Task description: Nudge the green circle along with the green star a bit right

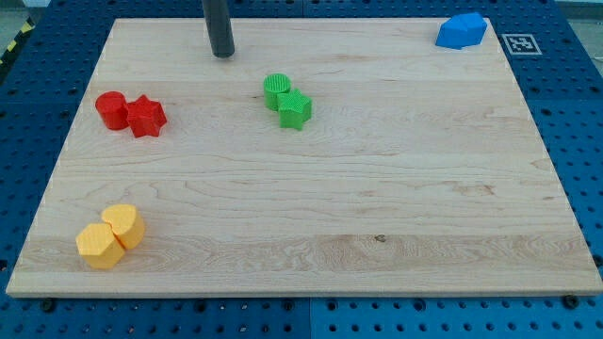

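The green circle (276, 89) and the green star (295, 109) sit touching each other above the middle of the wooden board (311, 207), the star lower right of the circle. My tip (222, 53) is the lower end of the dark rod near the view's top, up and to the left of the green circle, a clear gap away from it.
A red circle (111, 109) and a red star (146, 117) touch at the left. Two yellow blocks (111, 236) touch at the lower left. A blue block (461, 31) lies at the top right corner. A blue pegboard surrounds the board.
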Controlling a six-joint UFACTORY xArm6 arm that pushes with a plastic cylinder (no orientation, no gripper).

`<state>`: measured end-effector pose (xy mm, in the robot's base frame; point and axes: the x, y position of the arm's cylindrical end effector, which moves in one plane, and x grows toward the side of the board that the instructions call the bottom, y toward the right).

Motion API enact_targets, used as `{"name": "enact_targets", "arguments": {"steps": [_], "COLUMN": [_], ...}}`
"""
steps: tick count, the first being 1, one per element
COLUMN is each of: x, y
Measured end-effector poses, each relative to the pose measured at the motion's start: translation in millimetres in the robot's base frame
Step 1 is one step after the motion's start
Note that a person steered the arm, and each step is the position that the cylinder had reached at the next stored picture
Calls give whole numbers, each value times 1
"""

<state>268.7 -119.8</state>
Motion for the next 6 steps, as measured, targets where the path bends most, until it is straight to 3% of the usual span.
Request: {"name": "enact_targets", "arguments": {"steps": [1,3,4,6], "x": [1,86,89,89], "y": [0,-3,-3,96]}}
